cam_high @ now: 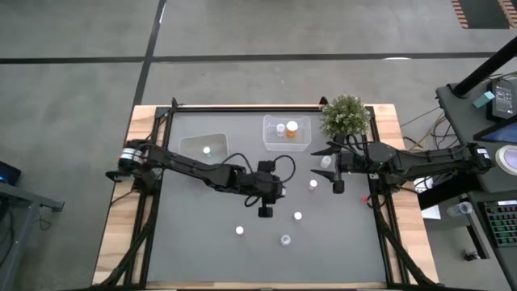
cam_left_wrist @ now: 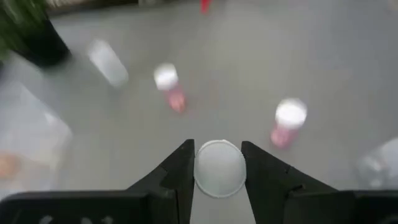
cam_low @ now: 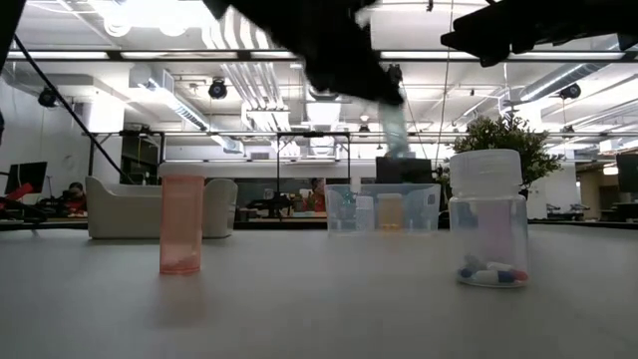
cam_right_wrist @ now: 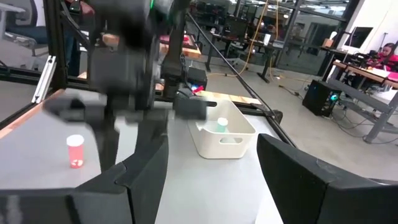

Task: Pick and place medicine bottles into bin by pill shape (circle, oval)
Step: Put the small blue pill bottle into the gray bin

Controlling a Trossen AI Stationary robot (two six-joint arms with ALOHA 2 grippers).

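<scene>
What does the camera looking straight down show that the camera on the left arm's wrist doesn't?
Only the overhead view shows both arms and the white tub holding one bottle. Only the left wrist view shows the white cap of a bottle between the left gripper's fingers. Both show loose white-capped bottles standing on the grey table.

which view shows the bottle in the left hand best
The left wrist view: the bottle's white cap sits squarely between the left hand's fingers. The high view hides it under the hand. The low view shows a blurred bottle hanging; the right wrist view only a blurred arm.
</scene>
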